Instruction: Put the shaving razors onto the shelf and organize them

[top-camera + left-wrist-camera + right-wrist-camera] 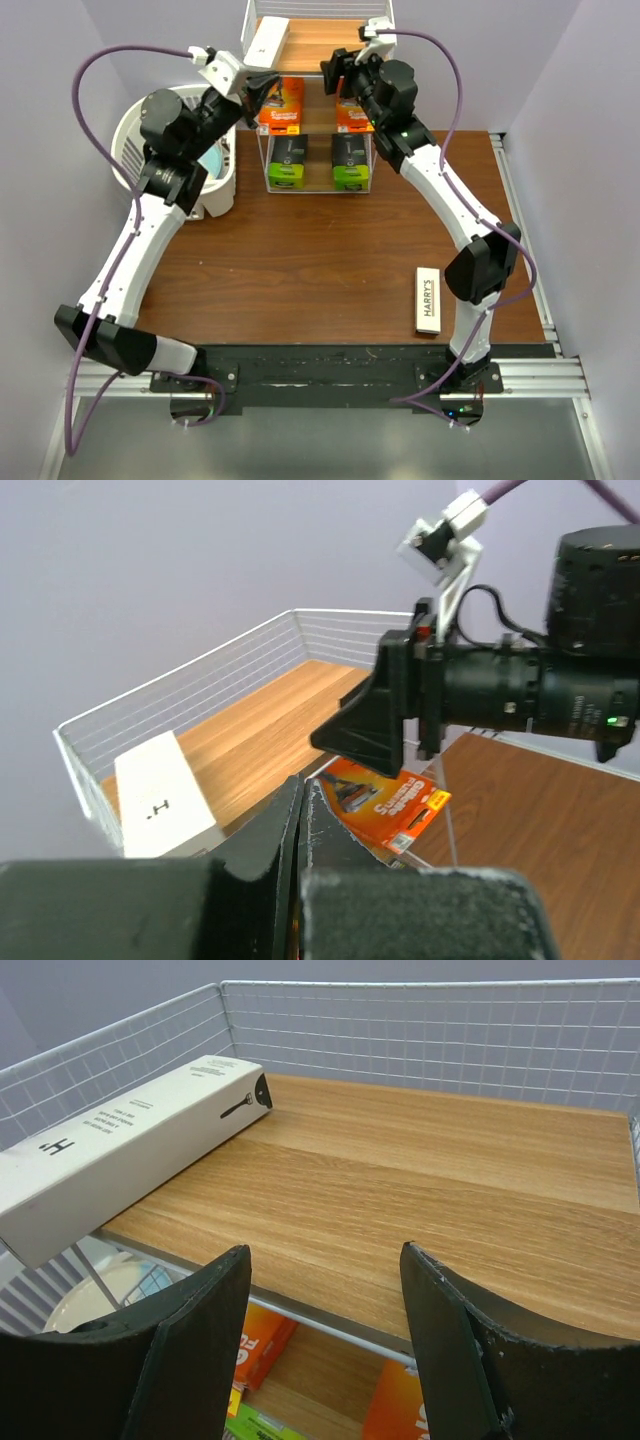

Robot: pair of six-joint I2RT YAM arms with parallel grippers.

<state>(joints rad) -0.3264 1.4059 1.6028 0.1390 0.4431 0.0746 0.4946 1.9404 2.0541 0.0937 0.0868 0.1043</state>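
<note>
The shelf (pixel 318 45), a tall 3-tier rack of white wire with brown wooden boards, stands at the far edge of the dark brown wooden table (pixel 300 260). Its top tier holds 1 long slim white box (pixel 266 40), lying along the left wire wall. On the middle tier the left flat orange box (pixel 282 106) and the right flat orange box (pixel 352 120) sit side by side. Below them, the bottom tier holds the left black-and-lime-green pack (pixel 287 160) and the right black-and-lime-green pack (pixel 349 162).

The long white HARRY'S box (pixel 428 300) lies flat on the table near the right arm's base, well apart from the shelf. A round white slatted basket (pixel 130 130) stands just left of the shelf; the left arm hides most of its inside.

The left gripper (pixel 303 790) is clenched on nothing, at the shelf's front left. The right gripper (pixel 325 1255) is released and empty, poised over the front edge of the top board.
</note>
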